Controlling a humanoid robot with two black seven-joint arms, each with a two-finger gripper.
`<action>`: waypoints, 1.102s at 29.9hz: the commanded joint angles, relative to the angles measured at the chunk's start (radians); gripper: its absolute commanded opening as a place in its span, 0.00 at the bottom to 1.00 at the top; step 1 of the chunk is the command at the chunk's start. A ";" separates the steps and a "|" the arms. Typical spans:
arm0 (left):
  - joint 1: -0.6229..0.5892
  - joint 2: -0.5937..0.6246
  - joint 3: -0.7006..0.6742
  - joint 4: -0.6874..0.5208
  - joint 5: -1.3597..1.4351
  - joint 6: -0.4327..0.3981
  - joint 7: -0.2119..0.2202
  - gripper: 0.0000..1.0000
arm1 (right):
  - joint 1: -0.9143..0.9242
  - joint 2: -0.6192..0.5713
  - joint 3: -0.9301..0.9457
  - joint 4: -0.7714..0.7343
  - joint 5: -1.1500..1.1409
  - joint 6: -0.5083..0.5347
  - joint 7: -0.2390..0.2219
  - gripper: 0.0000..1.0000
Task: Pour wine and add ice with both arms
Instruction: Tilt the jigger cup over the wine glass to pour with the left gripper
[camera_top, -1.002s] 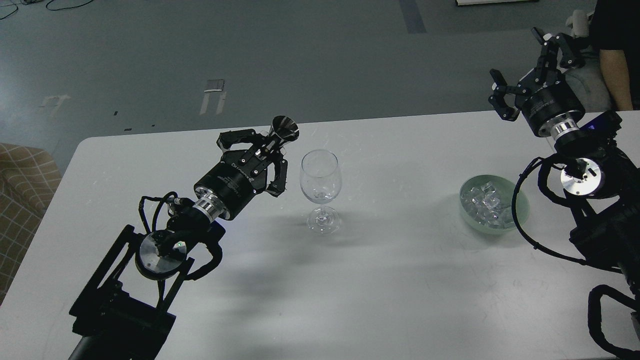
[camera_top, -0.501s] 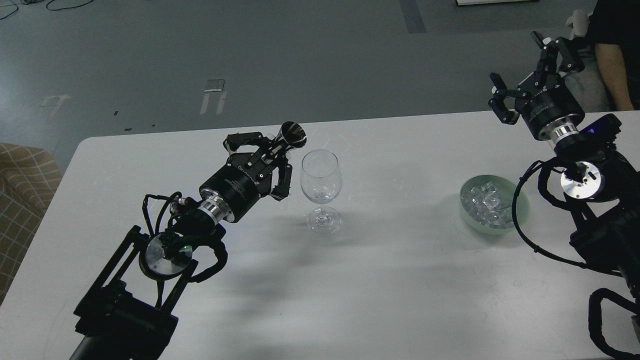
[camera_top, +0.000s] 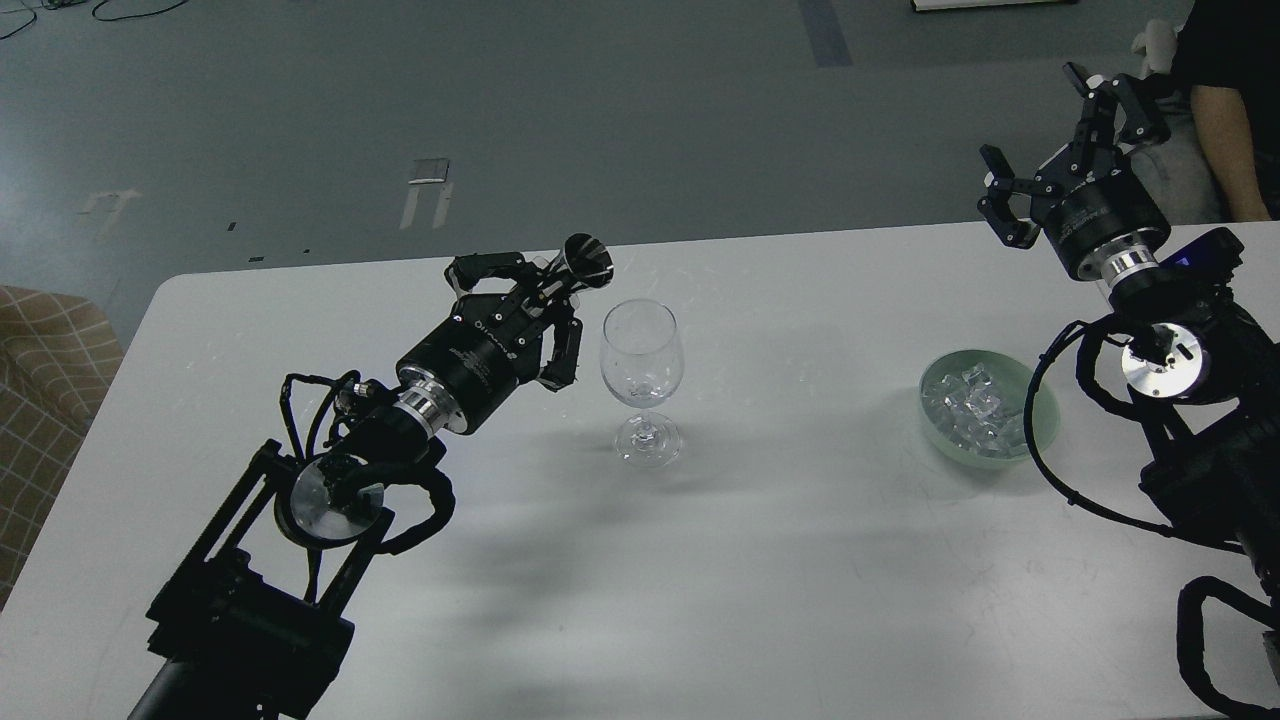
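Note:
A clear stemmed wine glass (camera_top: 642, 360) stands upright near the middle of the white table (camera_top: 780, 560); it looks empty. My left gripper (camera_top: 535, 300) is just left of the glass, shut on a small dark metal cup (camera_top: 586, 262). The cup is tilted, its mouth beside the glass rim. A pale green bowl (camera_top: 1040, 425) at the right holds a heap of ice cubes (camera_top: 970, 405). My right gripper (camera_top: 1050, 140) is open and empty, raised above the table's far edge, behind the bowl.
A person in a black shirt (camera_top: 1225, 90) stands at the far right, close behind my right gripper. A checked sofa (camera_top: 40, 380) is off the table's left edge. Grey floor lies beyond the far edge.
My left gripper has carried the cup to the right, closer to the glass rim, and tilted it more. My right gripper has stayed still.

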 joint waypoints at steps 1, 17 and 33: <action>-0.001 0.001 0.001 0.002 0.023 -0.004 0.001 0.00 | 0.000 0.000 0.000 0.000 0.000 0.000 0.000 1.00; -0.005 0.003 0.001 0.002 0.134 -0.008 0.006 0.00 | 0.000 0.000 0.001 0.000 0.000 -0.001 0.001 1.00; -0.030 0.000 0.055 -0.012 0.232 -0.008 0.021 0.00 | 0.000 0.000 0.001 0.000 0.000 0.000 0.001 1.00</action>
